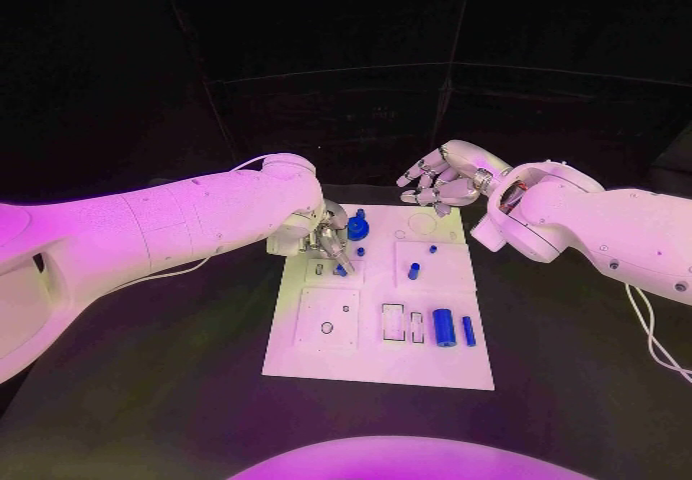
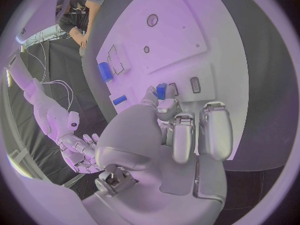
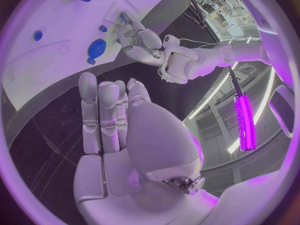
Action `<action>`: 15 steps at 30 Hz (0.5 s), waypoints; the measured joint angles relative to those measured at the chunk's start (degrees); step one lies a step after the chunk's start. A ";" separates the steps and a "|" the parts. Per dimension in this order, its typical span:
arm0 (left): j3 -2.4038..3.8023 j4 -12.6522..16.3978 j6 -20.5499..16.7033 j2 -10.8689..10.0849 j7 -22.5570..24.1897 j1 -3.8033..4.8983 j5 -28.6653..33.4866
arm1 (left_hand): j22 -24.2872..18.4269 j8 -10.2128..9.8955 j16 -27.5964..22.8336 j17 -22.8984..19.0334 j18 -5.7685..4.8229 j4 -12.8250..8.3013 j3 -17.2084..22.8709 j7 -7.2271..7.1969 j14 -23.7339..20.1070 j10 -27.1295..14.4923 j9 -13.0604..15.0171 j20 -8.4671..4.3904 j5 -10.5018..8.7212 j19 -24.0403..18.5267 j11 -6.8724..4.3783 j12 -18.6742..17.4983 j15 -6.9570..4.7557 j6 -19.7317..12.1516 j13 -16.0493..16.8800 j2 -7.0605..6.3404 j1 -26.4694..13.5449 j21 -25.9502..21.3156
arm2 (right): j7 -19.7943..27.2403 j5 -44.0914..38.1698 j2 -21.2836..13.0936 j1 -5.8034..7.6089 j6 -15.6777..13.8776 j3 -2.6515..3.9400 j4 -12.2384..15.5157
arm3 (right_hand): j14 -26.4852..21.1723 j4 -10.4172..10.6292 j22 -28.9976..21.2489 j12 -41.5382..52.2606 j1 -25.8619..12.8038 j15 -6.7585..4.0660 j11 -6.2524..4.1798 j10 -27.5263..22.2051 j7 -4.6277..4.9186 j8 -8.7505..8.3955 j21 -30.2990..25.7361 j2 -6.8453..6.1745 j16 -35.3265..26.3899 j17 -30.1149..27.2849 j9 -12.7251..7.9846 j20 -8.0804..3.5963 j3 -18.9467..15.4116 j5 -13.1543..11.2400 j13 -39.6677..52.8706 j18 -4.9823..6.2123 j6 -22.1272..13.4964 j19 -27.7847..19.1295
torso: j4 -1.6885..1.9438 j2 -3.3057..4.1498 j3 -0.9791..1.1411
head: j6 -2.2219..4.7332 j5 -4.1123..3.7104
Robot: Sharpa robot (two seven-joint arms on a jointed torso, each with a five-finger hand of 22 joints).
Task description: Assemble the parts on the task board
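white task board [image 1: 433,370] | blue parts [image 1: 444,327] scattered | left hand [image 1: 329,238] perhaps pinching one

Dim, magenta-lit; fisheye-bent wrist views

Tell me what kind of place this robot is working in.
Probably a robotics lab or demo booth. A white task board with small blue parts lies on a black table between the left hand and right hand, with cables and metal framing behind.
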 measured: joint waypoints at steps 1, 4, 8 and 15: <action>-0.01 0.24 -0.34 -0.24 -0.06 0.00 0.39 | 0.00 0.00 0.00 0.00 0.00 0.20 0.20 -0.01 0.00 0.00 0.00 0.00 -0.01 0.00 0.00 -0.16 0.00 -0.03 -0.14 -0.02 0.32 0.00 | 0.01 0.00 0.00 0.00 0.00 0.00 -0.02 | 0.00 0.00 0.00 0.00 0.00 0.00 0.00 0.00 0.00 0.00 0.00 0.00 0.00 0.00 0.00 0.00 0.00 0.00 0.00 0.00 0.00 0.00 | 0.00 0.01 0.00 | -0.01 -0.02; -0.05 0.83 -1.14 -0.78 -0.21 -0.01 1.29 | 0.00 0.01 0.00 0.00 0.00 1.36 1.36 0.11 0.00 0.00 0.00 0.00 0.02 0.00 0.00 -0.62 0.00 -0.31 -0.51 -0.03 0.82 0.00 | 0.01 0.00 0.00 0.00 0.01 0.00 -0.09 | 0.00 0.00 0.00 0.00 0.00 0.00 0.00 0.00 0.00 0.00 0.00 0.00 0.00 0.00 0.00 0.00 0.00 0.00 0.00 0.00 0.00 0.00 | 0.03 0.00 0.00 | -0.08 -0.05; -0.05 1.96 -2.39 -1.73 -0.40 -0.05 2.55 | 0.00 0.35 0.00 0.00 0.00 4.82 4.85 0.12 0.00 0.00 0.12 0.00 0.57 0.00 0.00 -0.82 0.00 -0.50 -0.76 -1.61 -0.43 0.00 | 0.03 0.00 0.01 0.00 0.03 0.00 -0.20 | 0.00 0.00 0.00 0.00 0.00 0.00 0.00 0.00 0.00 0.00 0.00 0.00 0.00 0.00 0.00 0.00 0.00 0.00 0.00 0.00 0.00 0.00 | 0.04 -0.02 0.00 | -0.13 -0.08; -0.02 4.51 -6.32 -3.81 -0.66 -0.06 4.41 | -0.01 2.65 0.00 0.00 0.00 2.05 19.65 0.12 0.00 0.62 3.37 0.00 0.24 0.00 0.21 -0.82 0.00 -0.50 -0.54 -7.15 -8.39 -0.28 | 0.07 0.00 0.00 -0.01 0.07 0.00 -0.41 | 0.00 0.05 0.00 0.00 0.00 0.00 0.00 0.00 0.00 0.00 0.00 0.00 0.00 0.00 0.00 0.00 0.30 0.31 0.00 0.00 0.00 0.00 | 0.09 -0.06 0.03 | -0.14 0.02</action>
